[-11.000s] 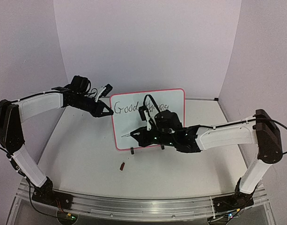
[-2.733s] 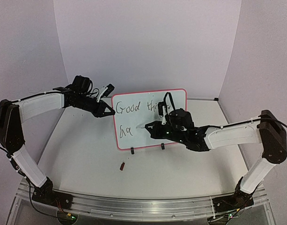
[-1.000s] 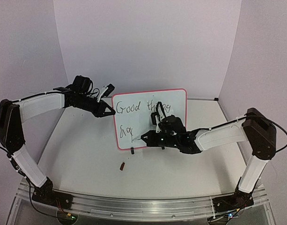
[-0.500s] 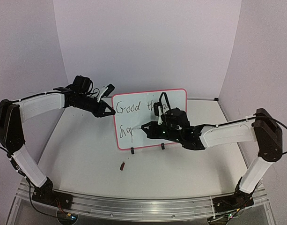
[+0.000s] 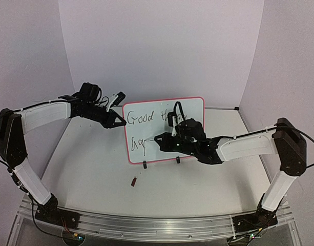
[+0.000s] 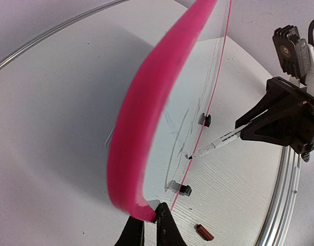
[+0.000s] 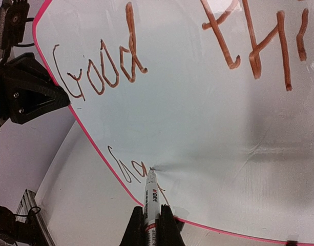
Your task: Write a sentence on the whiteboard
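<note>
The whiteboard, pink-framed, stands upright on two black clip feet at mid table. The sentence shows "Good" on the first line, with the following word partly hidden behind my right arm. A few letters begin the second line. My left gripper is shut on the board's left frame edge. My right gripper is shut on a white marker, whose tip touches the board just right of the second-line letters. The right wrist view shows "Good" and "thi".
A small dark red marker cap lies on the table in front of the board; it also shows in the left wrist view. The clip feet stand at the board's lower edge. Purple walls enclose the white table.
Letters have appeared on the second line since the oldest frame. In the last second the marker tip moved up from near the board's lower edge to the second line. The left gripper has not moved.
</note>
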Robot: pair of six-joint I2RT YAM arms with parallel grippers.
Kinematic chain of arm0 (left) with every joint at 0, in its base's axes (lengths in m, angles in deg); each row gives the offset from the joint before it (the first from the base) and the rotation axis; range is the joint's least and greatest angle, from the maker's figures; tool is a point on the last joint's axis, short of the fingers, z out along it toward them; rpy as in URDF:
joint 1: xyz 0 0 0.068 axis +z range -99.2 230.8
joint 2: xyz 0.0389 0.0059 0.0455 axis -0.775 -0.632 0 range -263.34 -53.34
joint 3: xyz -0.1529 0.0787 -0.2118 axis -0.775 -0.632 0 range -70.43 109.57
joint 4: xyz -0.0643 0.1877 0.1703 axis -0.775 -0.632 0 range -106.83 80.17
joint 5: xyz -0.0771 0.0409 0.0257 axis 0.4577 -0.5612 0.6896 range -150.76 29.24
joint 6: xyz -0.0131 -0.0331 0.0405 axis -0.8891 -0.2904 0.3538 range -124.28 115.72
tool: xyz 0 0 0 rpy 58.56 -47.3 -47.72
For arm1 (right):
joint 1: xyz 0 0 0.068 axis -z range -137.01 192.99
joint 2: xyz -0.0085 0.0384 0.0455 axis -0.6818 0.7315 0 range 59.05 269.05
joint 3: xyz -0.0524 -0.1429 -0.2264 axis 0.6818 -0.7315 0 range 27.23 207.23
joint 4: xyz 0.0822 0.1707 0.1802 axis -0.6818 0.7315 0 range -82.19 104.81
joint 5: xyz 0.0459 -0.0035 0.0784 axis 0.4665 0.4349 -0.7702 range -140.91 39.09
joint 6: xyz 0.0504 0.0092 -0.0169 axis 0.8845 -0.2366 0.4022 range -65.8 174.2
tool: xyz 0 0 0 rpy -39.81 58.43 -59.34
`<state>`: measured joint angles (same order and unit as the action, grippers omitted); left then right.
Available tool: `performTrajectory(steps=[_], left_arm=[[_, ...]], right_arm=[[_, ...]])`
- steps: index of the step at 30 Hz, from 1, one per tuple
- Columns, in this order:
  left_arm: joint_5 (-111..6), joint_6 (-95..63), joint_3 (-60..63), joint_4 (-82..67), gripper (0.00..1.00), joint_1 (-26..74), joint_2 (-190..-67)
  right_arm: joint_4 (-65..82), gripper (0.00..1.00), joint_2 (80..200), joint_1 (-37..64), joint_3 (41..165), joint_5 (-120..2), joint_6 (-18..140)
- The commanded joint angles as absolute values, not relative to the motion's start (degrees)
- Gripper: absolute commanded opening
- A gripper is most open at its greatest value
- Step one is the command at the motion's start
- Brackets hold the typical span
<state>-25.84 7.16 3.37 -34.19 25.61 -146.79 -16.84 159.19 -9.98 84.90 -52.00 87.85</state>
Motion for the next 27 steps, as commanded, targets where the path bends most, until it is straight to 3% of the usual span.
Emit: performTrajectory(steps=[1,16,27], left_arm=[[-29.89,8.46,3.23,-36.36,0.0,24.34,-149.15],[-29.9,8.45,3.25,-36.38,0.0,24.26,-149.17],[-29.92,8.46,3.27,-36.39,0.0,24.24,-149.07]], right_arm=[[-19.09,0.0,159.31,-10.01,86.22,-48.77,87.26],[-18.29,0.0,156.47,-9.98,81.4,-46.35,88.37],[-18.22,0.0,161.14,-9.98,85.11,-50.45,88.45]])
